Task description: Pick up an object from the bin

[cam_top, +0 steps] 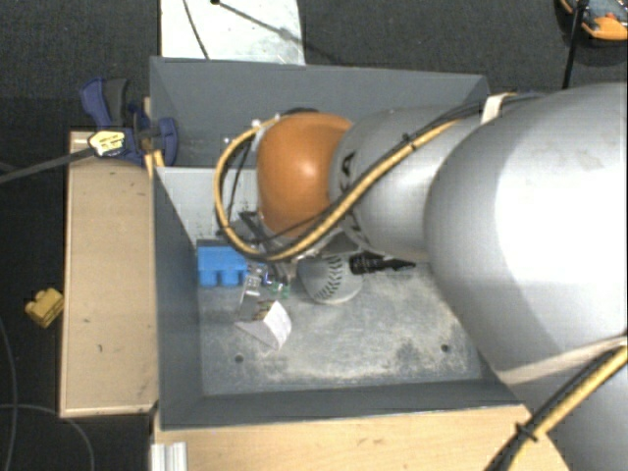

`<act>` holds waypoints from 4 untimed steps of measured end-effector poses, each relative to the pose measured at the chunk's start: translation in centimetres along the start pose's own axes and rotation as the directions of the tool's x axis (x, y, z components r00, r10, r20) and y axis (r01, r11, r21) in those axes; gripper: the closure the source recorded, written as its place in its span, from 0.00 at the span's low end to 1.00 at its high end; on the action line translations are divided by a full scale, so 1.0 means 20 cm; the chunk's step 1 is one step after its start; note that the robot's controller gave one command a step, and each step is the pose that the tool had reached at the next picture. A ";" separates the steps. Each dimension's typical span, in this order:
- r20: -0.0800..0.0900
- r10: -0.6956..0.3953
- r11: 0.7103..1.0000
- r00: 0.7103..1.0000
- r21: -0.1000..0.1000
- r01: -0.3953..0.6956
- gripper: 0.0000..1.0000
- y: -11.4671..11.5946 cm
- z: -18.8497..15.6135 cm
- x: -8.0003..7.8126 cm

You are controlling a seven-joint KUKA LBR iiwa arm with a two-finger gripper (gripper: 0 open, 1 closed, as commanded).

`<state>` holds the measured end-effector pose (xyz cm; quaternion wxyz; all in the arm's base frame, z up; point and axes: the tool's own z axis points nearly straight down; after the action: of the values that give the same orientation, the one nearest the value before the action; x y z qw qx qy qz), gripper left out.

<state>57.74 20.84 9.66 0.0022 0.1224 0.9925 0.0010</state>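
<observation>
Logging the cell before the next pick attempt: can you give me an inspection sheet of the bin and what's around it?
Surface: grey metal bin, floor scuffed and speckled.
Job's things: blue block by the left wall; white-grey round thing partly under the arm; small white piece on the floor in front of them.
Clutter: blue clamp at the bin's left rim, white sheet behind the bin, orange-and-black device at the back right.
Grippers: pincer low over the floor between the blue block and the small white piece; whether it holds anything cannot be told.
Cables: yellow-and-black cable looped round the orange wrist cover.
Surroundings: dark floor; small yellow thing left of the bin.
</observation>
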 end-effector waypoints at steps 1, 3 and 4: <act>-0.004 0.088 0.996 0.996 0.003 -0.088 1.00 0.07 0.13 -0.02; -0.006 0.089 0.996 0.996 0.004 -0.089 1.00 0.06 0.11 -0.01; -0.010 0.090 0.996 0.996 0.007 -0.090 1.00 0.06 0.01 -0.01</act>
<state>58.19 21.93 9.42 -0.0033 0.1669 0.9860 -0.0016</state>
